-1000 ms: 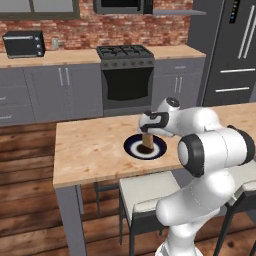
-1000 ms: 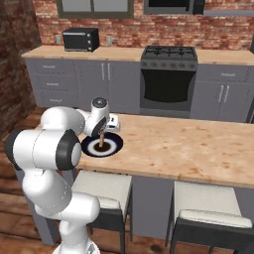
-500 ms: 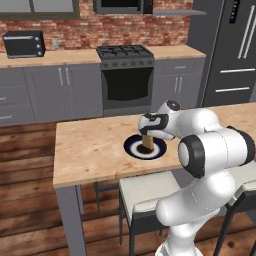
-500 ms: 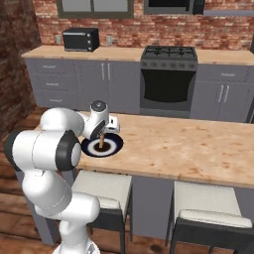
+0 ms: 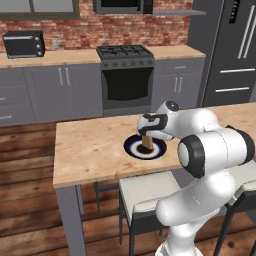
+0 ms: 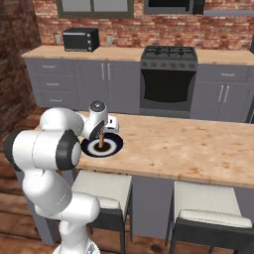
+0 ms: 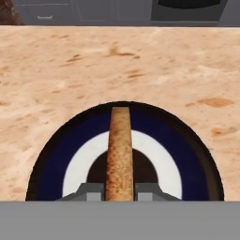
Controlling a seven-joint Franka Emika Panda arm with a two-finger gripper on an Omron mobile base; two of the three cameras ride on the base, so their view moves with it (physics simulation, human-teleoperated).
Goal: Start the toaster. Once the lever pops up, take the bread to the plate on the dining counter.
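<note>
Dining counter | jaws still grip bread edge-up over plate | unchanged

2 rear flanks, hand close above plate

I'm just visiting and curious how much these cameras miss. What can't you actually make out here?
- Whether the bread touches the plate or hangs above it: hand view, its lower end is cut off by the bottom edge.
- The tool tips: left base view, the hand's white body covers them.
- The bread's faces: right base view, too small, the arm partly covers it.
- The dining counter's right end: left base view, past the right edge.
</note>
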